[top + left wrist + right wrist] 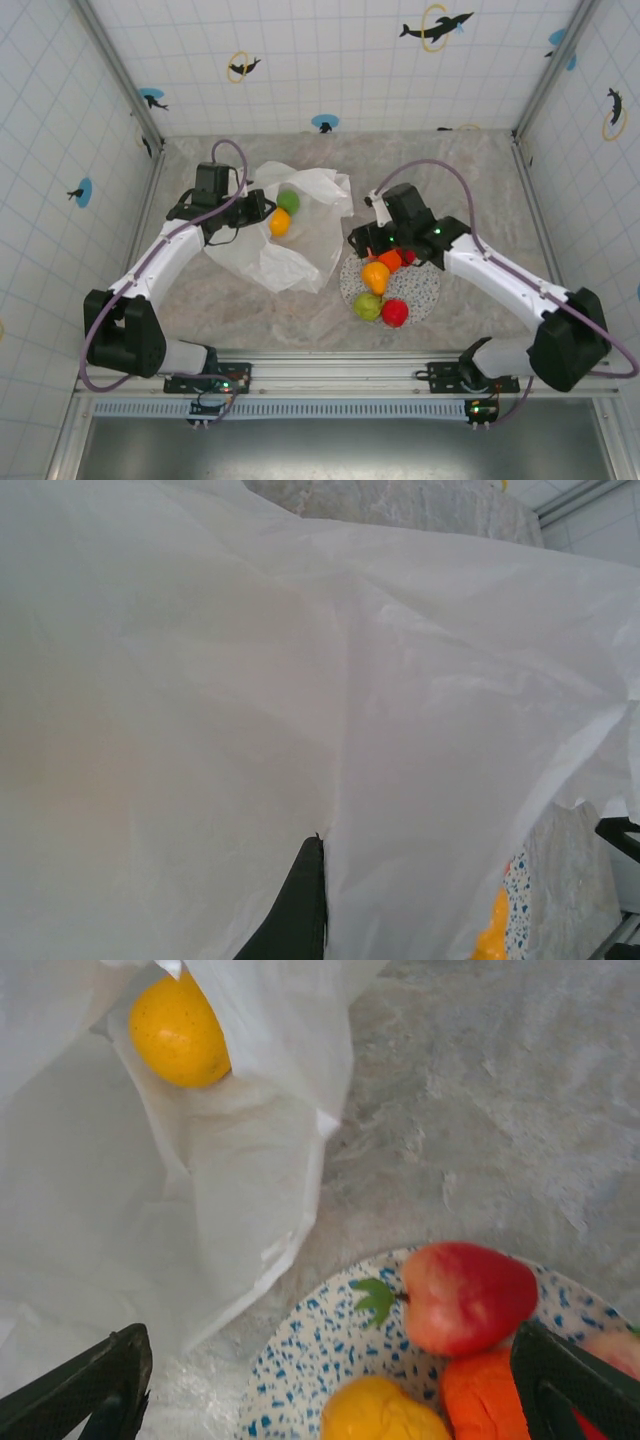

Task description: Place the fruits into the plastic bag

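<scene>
The big crinkled white plastic bag (290, 250) lies to the left of my right gripper (330, 1375). My left gripper (255, 212) is pressed together on the bag's thin rim, I think to hold the mouth up for the fruits. A yellow-orange fruit (280, 222) and a green fruit (288, 200) already sit inside, just past that pinch. The round speckled white plate (425, 295) is below my right gripper, which is spread wide and holds nothing. Between its fingers wait a red apple (465, 1295), an orange piece (485, 1400) and a yellow piece (380, 1410).
</scene>
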